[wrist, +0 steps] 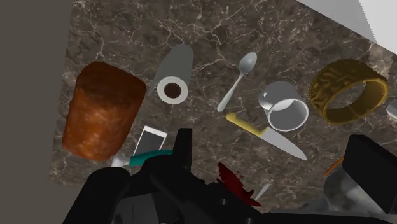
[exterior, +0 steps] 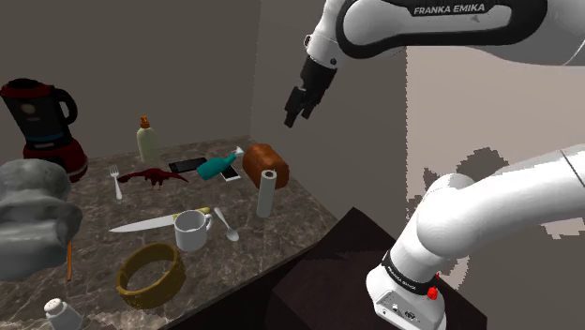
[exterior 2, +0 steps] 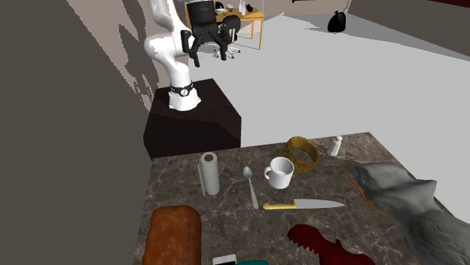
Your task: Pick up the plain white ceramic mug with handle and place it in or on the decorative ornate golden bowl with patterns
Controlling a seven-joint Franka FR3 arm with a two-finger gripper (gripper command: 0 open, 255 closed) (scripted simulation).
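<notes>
My gripper (exterior: pixel 298 116) hangs high in the air, well apart from everything on the dark marble counter (exterior: pixel 286 223). My two black fingers (wrist: pixel 182 147) stand apart with nothing between them. The white mug (exterior 2: pixel 279 173) I am after stands upright near the counter's stand-side edge, mouth up, its handle turned toward the spoon (exterior 2: pixel 250 184) lying just beside it. On the mug's other side, just beside it, sits the golden bowl (wrist: pixel 356 107), a low ring-like shape with raised patterns on its wall. So the mug sits between spoon and bowl. A knife (exterior 2: pixel 312 204) with a yellow handle lies along the mug's far side, its handle end right by the mug; I cannot tell whether they touch. Past the spoon a paper towel roll (exterior 2: pixel 209 173) stands on end, and beyond that lies a brown bread loaf (wrist: pixel 102 108) with a phone (wrist: pixel 147 140) and a teal bottle (exterior: pixel 218 168) near it. Farther back I see a red dinosaur toy (exterior: pixel 150 176), a fork (exterior: pixel 116 181), a pale bottle with an orange cap (exterior: pixel 147 141) and a red and black kettle (exterior: pixel 42 122). Near the bowl stands a small white shaker (exterior 2: pixel 335 145), and a grey rock-like lump (exterior 2: pixel 407 203) sits at that end of the counter.
</notes>
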